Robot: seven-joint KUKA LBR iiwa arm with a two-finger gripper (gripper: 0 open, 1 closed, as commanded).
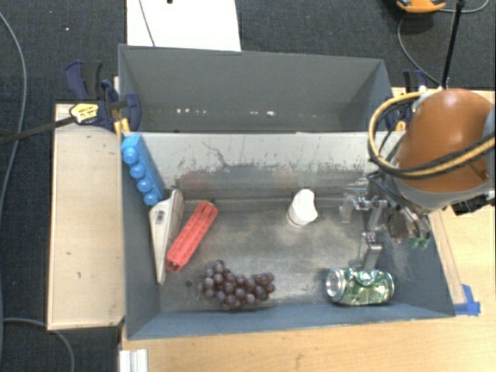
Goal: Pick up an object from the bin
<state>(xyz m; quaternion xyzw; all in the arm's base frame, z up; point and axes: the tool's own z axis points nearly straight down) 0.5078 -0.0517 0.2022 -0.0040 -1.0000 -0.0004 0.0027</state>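
My gripper hangs at the right side of the bin, reaching down from under the orange cover. Its lower end stands just above a crushed green and silver drinks can that lies on its side near the front right corner; whether they touch I cannot tell. A small white cup-like thing sits on the floor to the gripper's left, apart from it.
A bunch of dark purple grapes lies at the front middle. Along the left wall lie a red ridged bar, a white wedge-shaped thing and a blue knobbly toy. Bare floor shows between the cup and the grapes.
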